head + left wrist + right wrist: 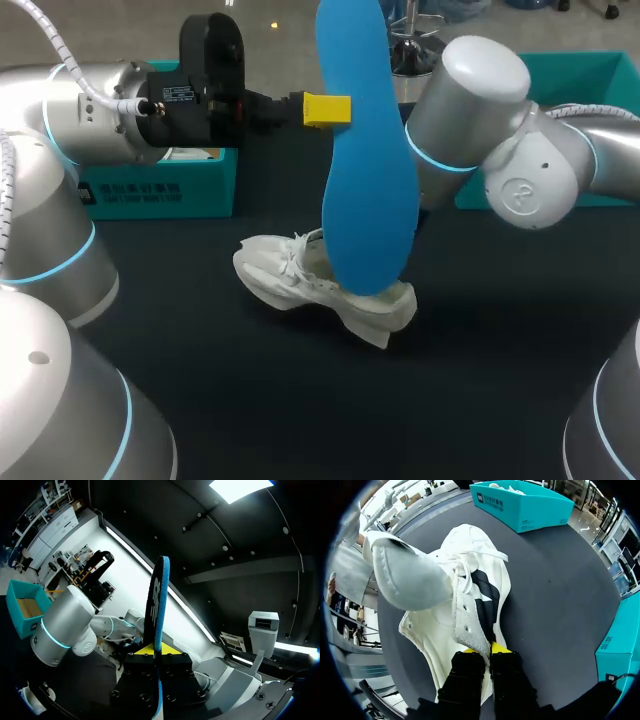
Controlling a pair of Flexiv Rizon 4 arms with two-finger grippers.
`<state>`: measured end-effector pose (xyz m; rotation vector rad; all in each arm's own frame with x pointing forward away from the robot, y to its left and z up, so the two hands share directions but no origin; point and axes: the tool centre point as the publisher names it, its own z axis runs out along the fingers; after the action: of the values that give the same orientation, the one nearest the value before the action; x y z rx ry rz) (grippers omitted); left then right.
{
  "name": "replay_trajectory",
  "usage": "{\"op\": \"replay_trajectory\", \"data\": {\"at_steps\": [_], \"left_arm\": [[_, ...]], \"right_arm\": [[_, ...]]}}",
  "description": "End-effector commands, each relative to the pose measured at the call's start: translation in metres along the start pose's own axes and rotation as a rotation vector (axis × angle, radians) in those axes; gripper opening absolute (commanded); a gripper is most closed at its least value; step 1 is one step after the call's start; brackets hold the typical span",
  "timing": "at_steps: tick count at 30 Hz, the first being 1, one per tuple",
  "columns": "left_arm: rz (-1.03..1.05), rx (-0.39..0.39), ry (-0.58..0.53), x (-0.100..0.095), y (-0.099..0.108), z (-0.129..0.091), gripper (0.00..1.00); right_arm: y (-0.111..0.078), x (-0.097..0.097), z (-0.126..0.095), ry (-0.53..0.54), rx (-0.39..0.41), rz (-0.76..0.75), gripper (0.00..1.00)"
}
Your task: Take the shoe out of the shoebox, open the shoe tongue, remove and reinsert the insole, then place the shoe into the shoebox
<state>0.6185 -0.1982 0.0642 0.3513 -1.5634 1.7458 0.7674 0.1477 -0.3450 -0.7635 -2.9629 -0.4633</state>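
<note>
Two pinches: left claw (156, 652) on insole (368, 170), right claw (485, 650) on shoe (290, 275).

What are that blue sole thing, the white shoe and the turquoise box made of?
The insole looks like matte blue foam: thin, smooth, and standing up with only a slight bend. The shoe seems to be white woven or mesh fabric, with cloth laces, punched eyelets and stitched padding. The box is probably matte cardboard, judging by its thin flat walls and sharp edges.
</note>
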Motion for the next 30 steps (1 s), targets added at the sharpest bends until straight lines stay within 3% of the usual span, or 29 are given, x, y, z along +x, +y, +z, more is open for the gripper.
{"op": "replay_trajectory", "data": {"at_steps": [1, 2, 9, 11, 14, 17, 30], "left_arm": [[0.001, 0.003, 0.0, 0.0, 0.001, 0.001, 0.0], [0.001, 0.003, 0.0, 0.0, 0.001, 0.001, 0.0], [0.001, 0.003, 0.0, 0.0, 0.001, 0.001, 0.0], [0.001, 0.003, 0.0, 0.0, 0.001, 0.001, 0.0], [0.001, 0.003, 0.0, 0.0, 0.001, 0.001, 0.0], [0.001, 0.003, 0.0, 0.0, 0.001, 0.001, 0.0], [0.001, 0.003, 0.0, 0.0, 0.001, 0.001, 0.0]], "right_arm": [[-0.003, -0.001, -0.003, -0.006, -0.054, 0.053, 0.0], [-0.003, -0.003, -0.007, -0.01, -0.107, 0.109, 0.0], [-0.008, -0.001, -0.011, 0.043, -0.196, 0.451, 0.0], [-0.009, 0.002, -0.009, 0.063, -0.262, 0.54, 0.0], [-0.008, 0.006, -0.005, 0.095, -0.264, 0.62, 0.0], [0.0, 0.007, -0.006, 0.071, -0.319, 0.621, 0.0], [-0.002, 0.003, -0.007, 0.054, -0.288, 0.655, 0.0]]}}
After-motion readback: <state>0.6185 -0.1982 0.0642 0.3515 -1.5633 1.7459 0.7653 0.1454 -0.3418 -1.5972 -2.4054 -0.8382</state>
